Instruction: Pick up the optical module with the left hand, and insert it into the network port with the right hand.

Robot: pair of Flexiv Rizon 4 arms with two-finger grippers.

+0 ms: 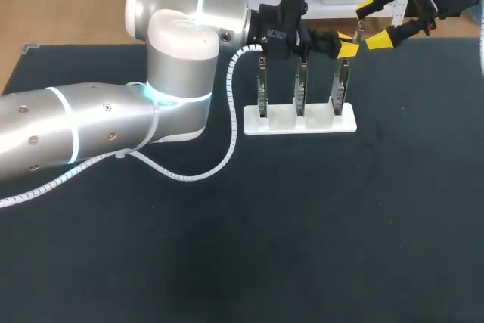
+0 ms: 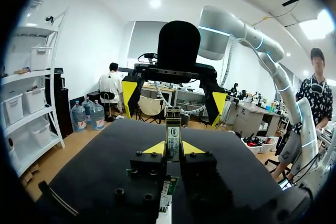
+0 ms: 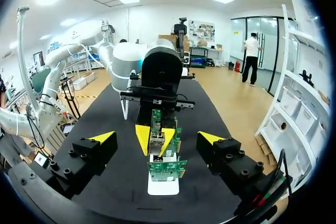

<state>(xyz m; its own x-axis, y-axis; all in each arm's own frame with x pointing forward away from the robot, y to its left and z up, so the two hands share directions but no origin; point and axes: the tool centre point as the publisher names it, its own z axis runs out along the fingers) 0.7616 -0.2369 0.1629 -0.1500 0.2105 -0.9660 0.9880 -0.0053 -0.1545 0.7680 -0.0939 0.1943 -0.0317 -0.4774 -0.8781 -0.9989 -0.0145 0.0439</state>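
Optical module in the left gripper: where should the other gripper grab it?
Probably the free end of the optical module, which sticks out past the left gripper shut on its other end. The right gripper is open and faces it, so coming straight on from there, fingers either side of the slim bar, looks best.

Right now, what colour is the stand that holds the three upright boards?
The stand is white; the head view shows it best.

The desk (image 1: 302, 225) was black, the stand (image 1: 299, 122) white, its circuit boards (image 3: 167, 167) green, the optical module (image 2: 172, 129) silvery. The left tool (image 2: 173, 148) and right tool (image 1: 371, 24) were black with yellow tips. The left arm (image 1: 76, 126) was silver.
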